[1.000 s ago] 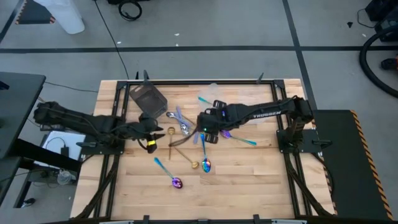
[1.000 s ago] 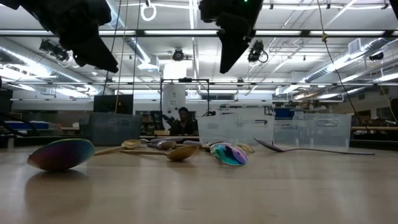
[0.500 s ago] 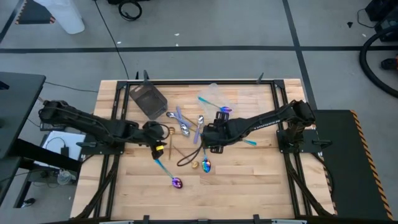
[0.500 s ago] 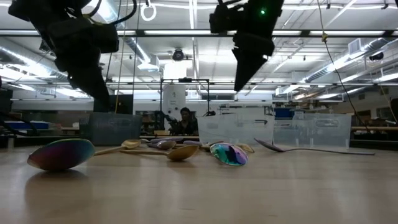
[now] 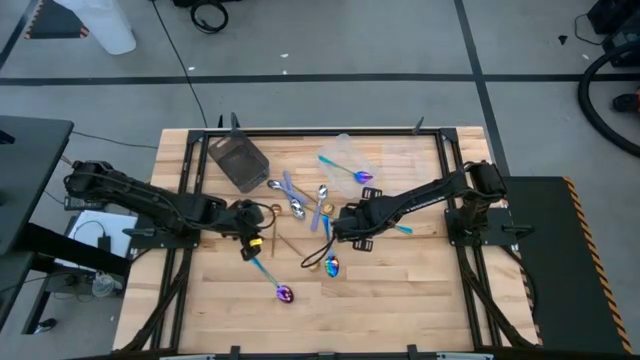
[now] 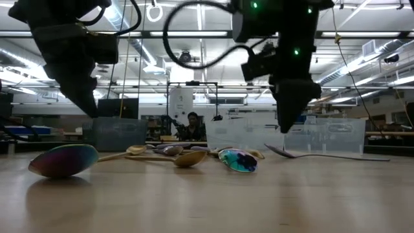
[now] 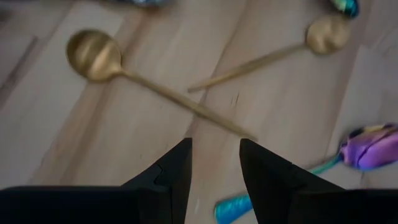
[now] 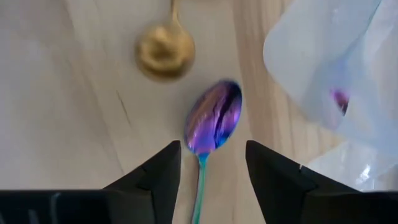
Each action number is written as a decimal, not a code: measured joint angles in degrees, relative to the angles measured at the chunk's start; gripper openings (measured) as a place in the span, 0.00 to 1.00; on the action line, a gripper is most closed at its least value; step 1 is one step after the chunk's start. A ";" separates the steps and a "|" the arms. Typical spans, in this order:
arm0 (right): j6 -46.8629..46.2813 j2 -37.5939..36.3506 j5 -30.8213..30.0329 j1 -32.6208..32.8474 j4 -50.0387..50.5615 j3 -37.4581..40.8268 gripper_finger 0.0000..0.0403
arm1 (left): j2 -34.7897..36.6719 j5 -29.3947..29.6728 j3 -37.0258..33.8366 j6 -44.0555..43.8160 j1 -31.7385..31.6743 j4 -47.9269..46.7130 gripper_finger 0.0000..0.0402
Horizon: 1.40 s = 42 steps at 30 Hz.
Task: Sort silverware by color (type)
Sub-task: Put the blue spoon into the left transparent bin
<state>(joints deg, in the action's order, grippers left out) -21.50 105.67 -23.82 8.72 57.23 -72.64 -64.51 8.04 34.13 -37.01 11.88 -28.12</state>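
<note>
Pale wooden counter (image 5: 400, 290) of planks, framed in black rails, standing on a grey floor (image 5: 330, 100) crossed by dark tape lines. Dark plastic tub (image 5: 238, 159) near the far left corner, tilted against the grain, and a clear plastic tub (image 5: 350, 153) further right along the far edge. Beyond the counter, a seated person (image 6: 191, 124) in a workshop room under strip lights.

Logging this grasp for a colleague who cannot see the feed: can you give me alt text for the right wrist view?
The right gripper, fingers open, hangs over an iridescent purple spoon lying on the wooden table, its teal handle running between the fingers. A gold spoon bowl lies just beyond it, and a clear plastic tub sits to one side.
</note>
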 joint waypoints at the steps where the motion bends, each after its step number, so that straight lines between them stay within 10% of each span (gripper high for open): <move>1: -0.02 0.00 0.47 -0.32 0.06 0.62 0.46 | 0.00 -0.23 0.00 0.00 0.00 -0.70 0.35; 34: 5.59 -0.28 18.98 -10.81 -4.75 10.58 0.41 | 0.02 -4.07 0.00 0.22 -0.02 -3.86 0.35; 42: 6.03 -0.28 22.84 -11.18 -6.93 10.95 0.23 | 0.02 -4.05 0.00 0.17 -0.09 -2.58 0.35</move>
<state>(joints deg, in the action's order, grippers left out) -15.47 105.38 -0.98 -2.46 50.31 -61.69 -64.49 3.99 34.13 -36.84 11.79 -30.71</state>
